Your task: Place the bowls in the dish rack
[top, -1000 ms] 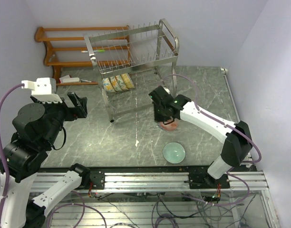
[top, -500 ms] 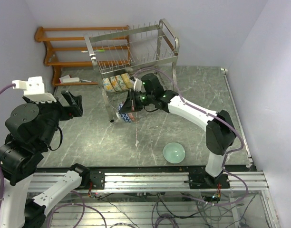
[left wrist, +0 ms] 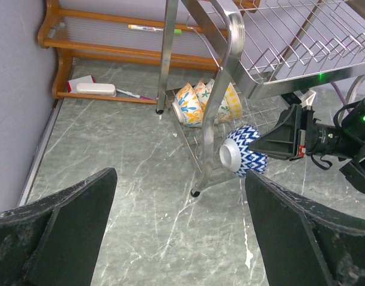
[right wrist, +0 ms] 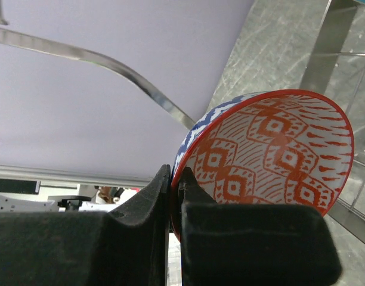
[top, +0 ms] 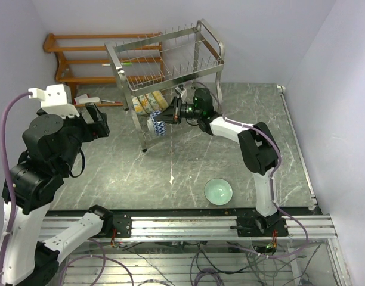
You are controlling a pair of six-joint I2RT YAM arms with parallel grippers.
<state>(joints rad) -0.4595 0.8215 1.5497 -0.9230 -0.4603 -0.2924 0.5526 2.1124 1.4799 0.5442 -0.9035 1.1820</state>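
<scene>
1. Right gripper [top: 170, 114], seen from overhead, is clamped on a bowl [top: 159, 126]. It holds the bowl on edge at the open end of the rack's [top: 170, 71] lower tier, just beside four racked bowls [top: 148, 103]. I judge the tilt is meant to let it slot between the prongs as they do. A mint bowl [top: 218, 191] sits on the table [top: 111, 173], well apart from the rack. Left gripper [top: 98, 122] hangs off to the side, clear of the work, and its jaws are hard to read from up here.

2. Left wrist view settles that: the left gripper [left wrist: 179, 176] is spread wide and holds nothing. Here the bowl's [left wrist: 242, 156] blue zigzag outside and white foot show, close by the rack's [left wrist: 233, 36] front leg. Whether it touches the wire I cannot tell. The racked bowls [left wrist: 203, 101] stand on edge, leaning together.

3. Right wrist view shows the grip itself. The right gripper's [right wrist: 173, 179] fingers pinch the bowl's [right wrist: 266, 155] rim, one inside and one outside. Only this view shows the red diamond pattern inside.
</scene>
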